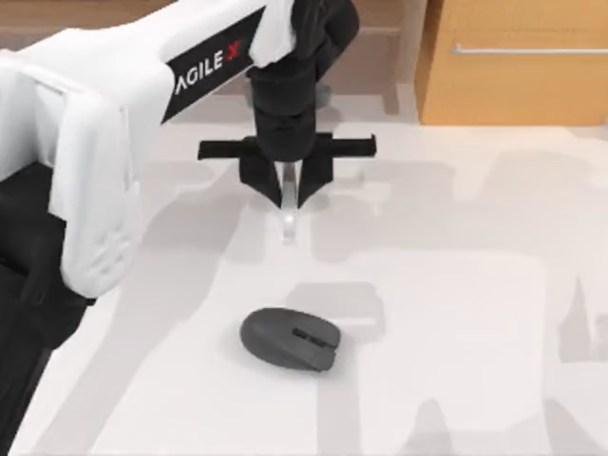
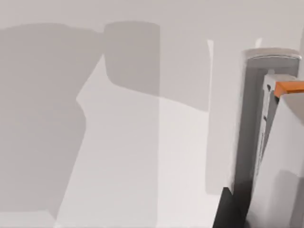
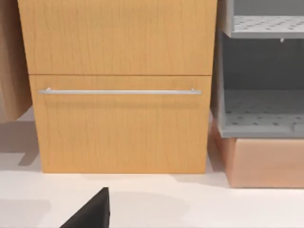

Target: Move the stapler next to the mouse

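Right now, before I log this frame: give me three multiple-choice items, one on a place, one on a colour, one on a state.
1. Where is the left gripper?
A. Over the mouse
B. Above the stapler
C. At the table's right edge

2. What colour is the mouse?
A. White
B. Orange
C. Dark grey

3. How do the stapler and the mouse stand to each other?
A. Apart
B. Touching side by side
C. Stapler on top of the mouse

Key:
1 B: in the top view the left arm reaches down right over the pale stapler.
2 C: its oval body reads dark grey against the white table.
3 A: a stretch of table lies between them.
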Motion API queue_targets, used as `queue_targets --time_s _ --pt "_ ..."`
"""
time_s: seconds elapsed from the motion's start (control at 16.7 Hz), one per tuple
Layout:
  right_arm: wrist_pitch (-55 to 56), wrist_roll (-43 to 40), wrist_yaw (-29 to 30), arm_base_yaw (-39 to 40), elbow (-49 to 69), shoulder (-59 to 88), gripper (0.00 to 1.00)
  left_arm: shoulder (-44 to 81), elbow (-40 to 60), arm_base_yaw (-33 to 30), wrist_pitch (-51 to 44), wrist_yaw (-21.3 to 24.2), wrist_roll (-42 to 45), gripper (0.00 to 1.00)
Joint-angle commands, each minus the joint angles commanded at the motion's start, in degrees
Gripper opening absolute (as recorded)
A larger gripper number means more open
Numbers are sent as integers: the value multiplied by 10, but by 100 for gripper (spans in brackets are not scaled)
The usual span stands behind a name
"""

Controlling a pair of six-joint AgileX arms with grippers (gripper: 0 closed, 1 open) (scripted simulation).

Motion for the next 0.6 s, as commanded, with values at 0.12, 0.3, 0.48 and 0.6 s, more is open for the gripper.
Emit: queue_targets --time_s 0.12,0.3,0.48,0.6 --pt "0 0 0 0 0 0 100 -1 -2 0 13 -2 1 0" --pt "0 0 0 0 0 0 100 10 -12 0 26 -4 2 0" --pt "0 0 0 0 0 0 100 12 -14 0 27 -4 2 0" --pt "0 0 0 0 0 0 100 12 -14 0 27 -4 2 0"
